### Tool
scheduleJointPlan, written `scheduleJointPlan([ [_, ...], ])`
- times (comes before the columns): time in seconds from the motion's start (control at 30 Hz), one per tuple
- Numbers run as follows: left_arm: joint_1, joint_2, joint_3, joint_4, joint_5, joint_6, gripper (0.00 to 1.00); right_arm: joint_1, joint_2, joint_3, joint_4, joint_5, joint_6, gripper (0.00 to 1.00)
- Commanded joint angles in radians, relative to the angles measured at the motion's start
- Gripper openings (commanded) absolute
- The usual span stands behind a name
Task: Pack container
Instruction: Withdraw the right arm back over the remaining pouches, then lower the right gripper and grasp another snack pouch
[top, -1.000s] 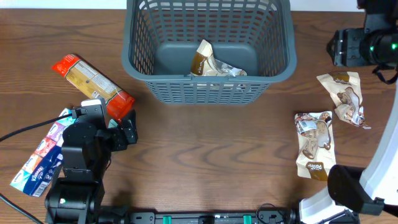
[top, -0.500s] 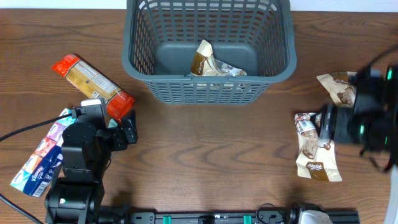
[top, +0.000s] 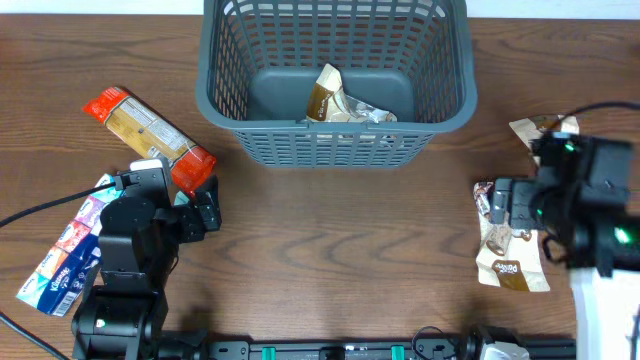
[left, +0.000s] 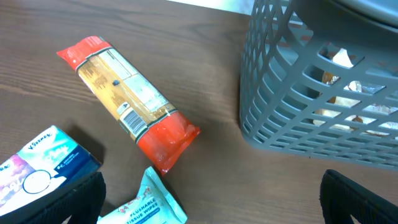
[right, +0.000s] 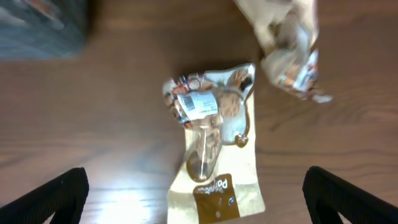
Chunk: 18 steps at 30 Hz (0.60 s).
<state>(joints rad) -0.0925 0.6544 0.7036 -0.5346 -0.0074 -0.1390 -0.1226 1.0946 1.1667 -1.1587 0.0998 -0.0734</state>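
Observation:
The dark grey slotted container (top: 338, 140) stands at the back middle with one brown snack pack (top: 340, 98) inside. It also shows in the left wrist view (left: 311, 99). My right gripper (top: 508, 205) is open and hovers above a cream and brown snack pack (top: 505, 250) lying flat on the table. In the right wrist view the pack (right: 214, 143) lies between the spread fingers (right: 199, 199). A second snack pack (top: 548, 140) lies behind it (right: 289, 43). My left gripper (top: 205, 210) is open and empty (left: 205, 199).
A red and yellow pasta pack (top: 150, 135) lies left of the container (left: 127, 99). A blue tissue pack (top: 70, 250) and a teal wipes pack (left: 149, 208) lie under and beside the left arm.
My right arm has swung from the far right corner down and left to above the nearer snack pack. The left arm and all packs have stayed put.

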Motion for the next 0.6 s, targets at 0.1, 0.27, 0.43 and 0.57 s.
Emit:
scheduleJointPlan([
  [0.1,0.004,-0.003,0.021,0.000,-0.008,-0.013,0.99,-0.035,0.190,-0.090,0.112,0.031,-0.033,0.98],
  [0.27,0.004,-0.003,0.021,-0.004,-0.008,-0.013,0.99,-0.041,0.327,-0.090,0.170,0.030,-0.032,0.99],
  [0.43,0.004,-0.002,0.021,-0.004,-0.009,-0.013,0.99,-0.040,0.435,-0.090,0.201,0.023,-0.028,0.99],
  [0.57,0.004,-0.002,0.021,-0.004,-0.009,-0.013,0.99,-0.040,0.480,-0.091,0.171,0.024,-0.027,0.98],
])
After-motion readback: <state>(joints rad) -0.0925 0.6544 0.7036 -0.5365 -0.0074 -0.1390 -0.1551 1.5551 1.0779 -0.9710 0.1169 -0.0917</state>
